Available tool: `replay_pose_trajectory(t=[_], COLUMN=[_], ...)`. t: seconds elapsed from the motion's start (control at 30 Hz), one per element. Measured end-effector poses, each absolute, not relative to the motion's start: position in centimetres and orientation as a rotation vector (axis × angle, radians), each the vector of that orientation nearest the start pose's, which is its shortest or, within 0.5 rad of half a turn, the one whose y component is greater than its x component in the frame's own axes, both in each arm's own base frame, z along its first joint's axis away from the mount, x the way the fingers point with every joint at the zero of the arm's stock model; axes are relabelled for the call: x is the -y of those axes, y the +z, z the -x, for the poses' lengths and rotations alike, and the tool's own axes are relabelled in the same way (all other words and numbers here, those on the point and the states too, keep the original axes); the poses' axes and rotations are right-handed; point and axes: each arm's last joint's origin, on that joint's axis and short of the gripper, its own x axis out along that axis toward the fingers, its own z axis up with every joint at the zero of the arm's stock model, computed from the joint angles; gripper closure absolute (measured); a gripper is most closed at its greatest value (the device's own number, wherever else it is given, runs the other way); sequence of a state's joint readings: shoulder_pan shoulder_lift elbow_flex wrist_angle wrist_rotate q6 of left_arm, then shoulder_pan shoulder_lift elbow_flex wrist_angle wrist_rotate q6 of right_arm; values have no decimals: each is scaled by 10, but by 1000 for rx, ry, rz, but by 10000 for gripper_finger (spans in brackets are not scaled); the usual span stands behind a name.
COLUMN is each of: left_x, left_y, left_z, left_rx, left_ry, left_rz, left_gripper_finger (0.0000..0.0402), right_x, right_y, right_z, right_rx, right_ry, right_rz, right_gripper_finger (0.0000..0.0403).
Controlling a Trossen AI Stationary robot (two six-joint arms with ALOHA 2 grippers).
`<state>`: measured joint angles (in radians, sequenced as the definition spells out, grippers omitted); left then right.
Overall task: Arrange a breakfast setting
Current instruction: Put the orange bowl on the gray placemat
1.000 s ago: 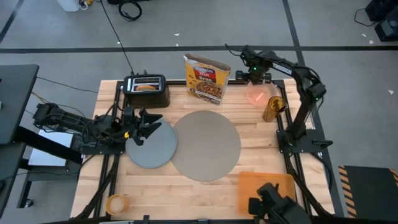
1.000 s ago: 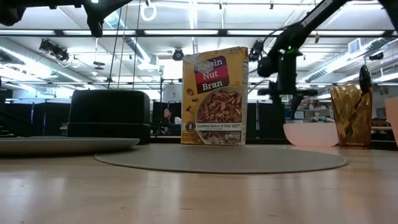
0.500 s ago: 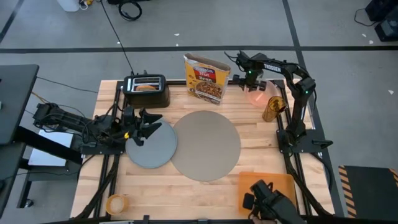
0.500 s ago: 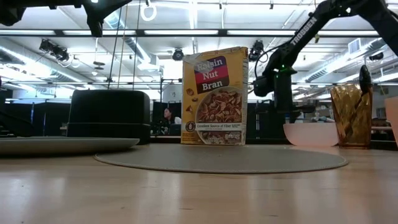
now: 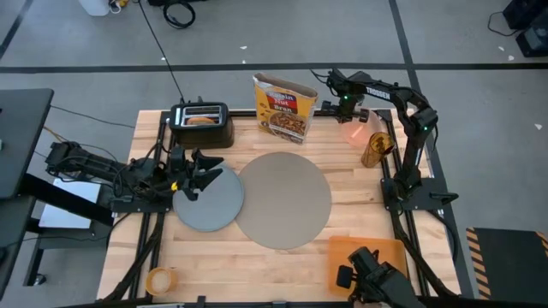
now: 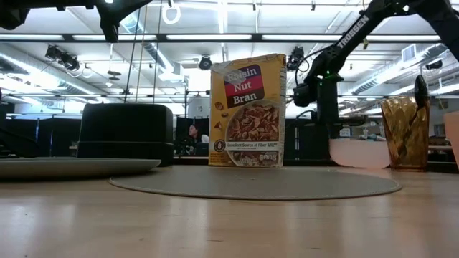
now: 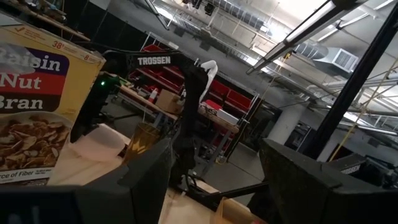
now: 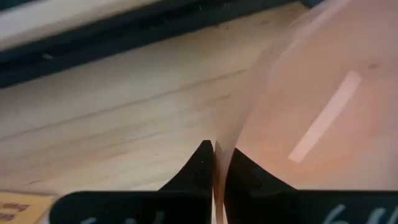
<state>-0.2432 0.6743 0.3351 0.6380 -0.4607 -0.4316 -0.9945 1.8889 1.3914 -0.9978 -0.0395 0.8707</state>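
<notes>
The translucent pink bowl (image 5: 360, 131) stands on its base at the table's far right, and my right gripper (image 5: 348, 118) is shut on it from above. Just on its near side is the small orange cup (image 6: 405, 134), with the metal spoon (image 6: 419, 89) sticking up out of it. The round taupe mat (image 5: 282, 199) lies mid-table, and the grey plate (image 5: 210, 204) overlaps the mat's left edge. The bagel (image 5: 202, 120) sits in the black toaster's slot. My left gripper (image 5: 200, 175) hangs open over the plate's far left rim. My right gripper pinches the bowl's rim (image 8: 217, 144) on the side toward the cereal box, one finger inside the bowl and one outside. The fingers (image 6: 328, 132) point straight down from above. The bowl rests on the table.
A Raisin Nut Bran cereal box (image 5: 284, 107) stands upright at the far edge, just left of the bowl, and the black toaster (image 5: 202, 128) stands at the far left. A flat orange board (image 5: 364, 255) lies near right and a tape roll (image 5: 160, 280) near left.
My right gripper has sunk onto the pink bowl, rolled a little about its own axis, and shut on the bowl's rim. The bowl stays on the table.
</notes>
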Motion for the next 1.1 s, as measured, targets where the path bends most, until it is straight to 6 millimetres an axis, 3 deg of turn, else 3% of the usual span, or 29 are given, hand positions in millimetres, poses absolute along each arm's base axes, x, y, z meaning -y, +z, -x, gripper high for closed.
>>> replay_pose_trajectory(t=[0.13, 0.27, 0.53, 0.77, 1.1], left_x=[25, 25, 25, 25, 25], left_y=[271, 271, 271, 271, 271], left_z=[-153, -153, -153, -153, -153], left_rx=[325, 324, 324, 324, 325], left_ry=[152, 152, 152, 152, 152], left_rz=[530, 530, 531, 531, 533], left_gripper_finger=[150, 150, 150, 150, 150], right_x=[296, 291, 262, 225, 148], right_y=[214, 243, 307, 350, 391], right_z=[-185, -174, -156, -148, -163], right_rx=[-883, -798, -627, -492, -428], right_ry=[-1358, -1332, -1264, -1185, -937], right_rz=[-1422, -1371, -1179, -1096, -957], right_gripper_finger=[370, 378, 388, 388, 388])
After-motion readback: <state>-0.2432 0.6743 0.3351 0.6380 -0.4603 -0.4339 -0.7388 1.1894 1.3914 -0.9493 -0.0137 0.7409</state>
